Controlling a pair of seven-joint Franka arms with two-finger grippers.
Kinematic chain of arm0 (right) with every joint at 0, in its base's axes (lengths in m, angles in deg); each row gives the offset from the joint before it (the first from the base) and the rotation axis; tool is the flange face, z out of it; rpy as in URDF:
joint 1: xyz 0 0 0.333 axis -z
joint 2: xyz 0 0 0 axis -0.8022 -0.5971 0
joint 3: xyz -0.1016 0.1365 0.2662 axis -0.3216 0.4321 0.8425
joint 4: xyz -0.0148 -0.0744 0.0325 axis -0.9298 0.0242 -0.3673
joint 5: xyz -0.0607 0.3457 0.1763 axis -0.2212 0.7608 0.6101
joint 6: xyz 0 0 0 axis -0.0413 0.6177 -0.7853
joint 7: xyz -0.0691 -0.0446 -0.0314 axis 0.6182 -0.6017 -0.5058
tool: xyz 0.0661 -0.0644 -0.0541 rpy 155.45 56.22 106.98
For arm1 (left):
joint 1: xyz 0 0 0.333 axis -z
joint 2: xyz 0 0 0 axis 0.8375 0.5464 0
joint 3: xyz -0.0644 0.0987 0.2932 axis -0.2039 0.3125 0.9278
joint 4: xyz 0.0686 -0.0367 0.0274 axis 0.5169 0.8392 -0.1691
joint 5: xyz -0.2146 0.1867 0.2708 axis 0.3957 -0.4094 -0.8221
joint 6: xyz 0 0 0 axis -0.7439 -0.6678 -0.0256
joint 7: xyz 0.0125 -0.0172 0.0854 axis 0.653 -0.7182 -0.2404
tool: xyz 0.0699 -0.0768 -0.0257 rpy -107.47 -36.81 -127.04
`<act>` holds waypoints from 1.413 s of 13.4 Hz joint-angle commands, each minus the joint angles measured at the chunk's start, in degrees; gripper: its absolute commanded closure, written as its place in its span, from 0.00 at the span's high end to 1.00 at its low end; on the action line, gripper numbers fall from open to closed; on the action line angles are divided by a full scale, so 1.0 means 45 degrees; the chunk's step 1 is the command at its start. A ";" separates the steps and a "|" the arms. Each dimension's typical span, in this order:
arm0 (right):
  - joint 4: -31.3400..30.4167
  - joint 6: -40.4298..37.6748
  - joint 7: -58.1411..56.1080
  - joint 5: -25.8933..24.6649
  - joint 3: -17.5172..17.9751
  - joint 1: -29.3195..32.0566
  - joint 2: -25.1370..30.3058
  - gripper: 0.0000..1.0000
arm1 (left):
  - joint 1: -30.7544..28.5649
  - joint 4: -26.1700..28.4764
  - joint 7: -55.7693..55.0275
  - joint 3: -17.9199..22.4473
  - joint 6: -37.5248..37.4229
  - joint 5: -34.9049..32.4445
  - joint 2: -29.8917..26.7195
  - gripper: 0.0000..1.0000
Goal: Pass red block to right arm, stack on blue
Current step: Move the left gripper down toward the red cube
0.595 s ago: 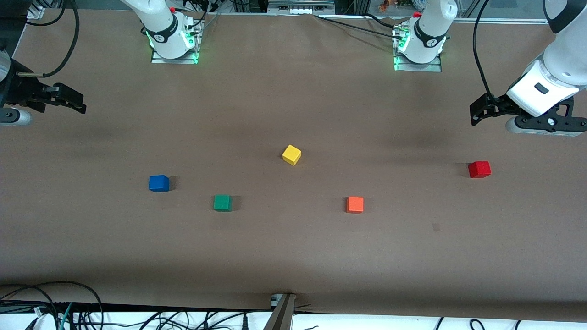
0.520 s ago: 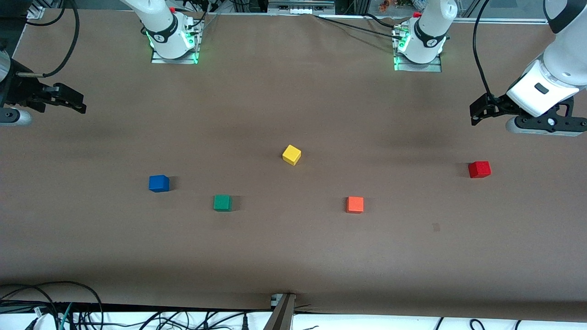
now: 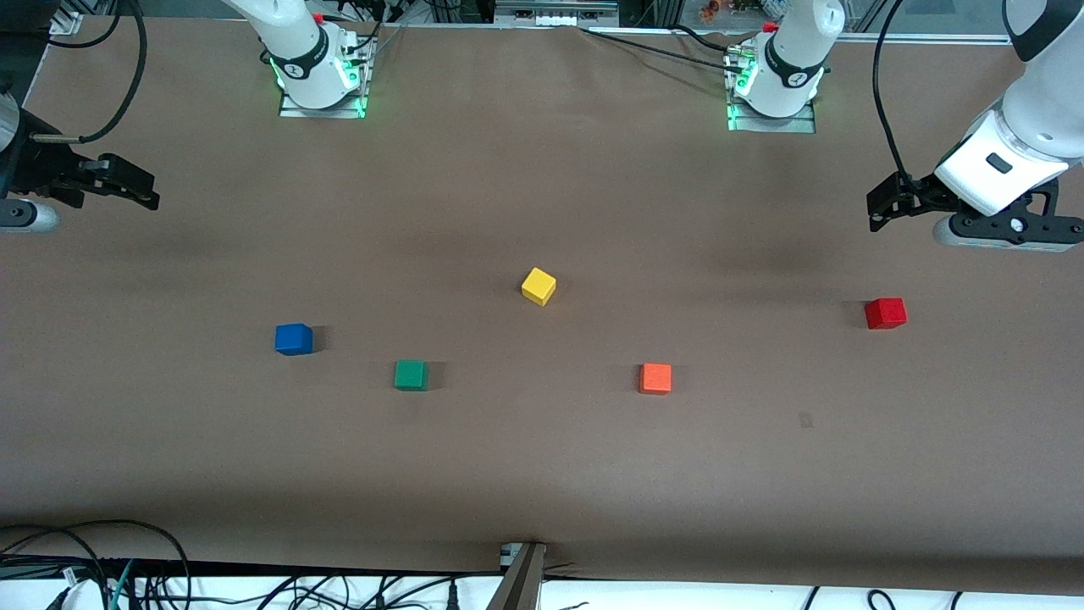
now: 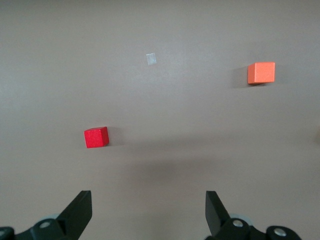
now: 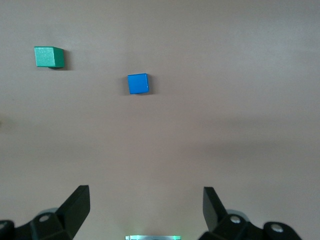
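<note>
The red block (image 3: 885, 313) lies on the brown table toward the left arm's end; in the left wrist view the red block (image 4: 96, 137) is well clear of the fingers. My left gripper (image 3: 881, 203) hangs open and empty over the table near that block, its open jaws (image 4: 148, 200) showing nothing between them. The blue block (image 3: 293, 339) sits toward the right arm's end and appears in the right wrist view as a blue block (image 5: 138, 83). My right gripper (image 3: 135, 185) waits open and empty over the table's edge there, also in its wrist view (image 5: 145, 195).
A green cube (image 3: 411, 374) lies beside the blue block, slightly nearer the front camera. An orange cube (image 3: 655, 378) sits between the green cube and the red block. A yellow cube (image 3: 538, 285) rests mid-table. Cables run along the table's front edge (image 3: 254, 585).
</note>
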 commanded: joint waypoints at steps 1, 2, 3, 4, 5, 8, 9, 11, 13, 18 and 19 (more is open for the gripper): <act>0.0191 -0.0044 0.0023 -0.0193 0.0031 0.0057 -0.0064 1.00 | -0.0083 -0.0268 0.0269 -0.0012 -0.0371 0.0212 0.0119 1.00; 0.0191 -0.0044 0.0023 -0.0193 0.0031 0.0057 -0.0064 1.00 | -0.0083 -0.0287 0.0289 0.0007 -0.0372 0.0250 0.0236 1.00; 0.0191 -0.0044 0.0004 -0.0193 0.0031 0.0057 -0.0064 1.00 | -0.0141 -0.0287 0.0308 0.0008 -0.0334 0.0250 0.0333 1.00; 0.0191 -0.0025 0.0023 -0.0193 0.0031 0.0057 -0.0064 1.00 | -0.0257 -0.0365 0.0289 0.0008 -0.0333 0.0270 0.0682 1.00; 0.0191 -0.0044 0.0023 -0.0174 0.0031 0.0038 -0.0064 1.00 | -0.0317 -0.0636 0.0289 0.0008 -0.0353 0.0231 0.1131 1.00; 0.0191 -0.0025 0.0004 -0.0193 0.0031 0.0057 -0.0064 1.00 | -0.0608 -0.1107 0.0521 0.0027 -0.0333 0.0036 0.2129 1.00; 0.0191 -0.0044 0.0023 -0.0193 0.0031 0.0057 -0.0083 1.00 | -0.0784 -0.1108 0.0794 0.0027 -0.0198 0.0036 0.2479 1.00; 0.0230 -0.0025 0.0023 -0.0193 0.0031 0.0096 -0.0122 1.00 | -0.1310 -0.0817 0.1031 0.0027 0.0774 -0.0159 0.3027 1.00; 0.0249 0.0111 0.0023 -0.0193 0.0031 0.0077 -0.0142 1.00 | -0.1547 -0.0464 0.1536 0.0027 0.1829 -0.0799 0.3282 1.00; 0.0230 0.0092 0.0004 -0.0213 0.0031 0.0077 -0.0122 1.00 | -0.2912 0.2264 0.2668 0.0008 0.6004 -0.1312 0.3499 1.00; 0.0230 0.0092 0.0004 -0.0213 0.0031 0.0077 -0.0122 1.00 | -0.3166 0.2871 0.2904 0.0027 0.7001 -0.1331 0.3518 1.00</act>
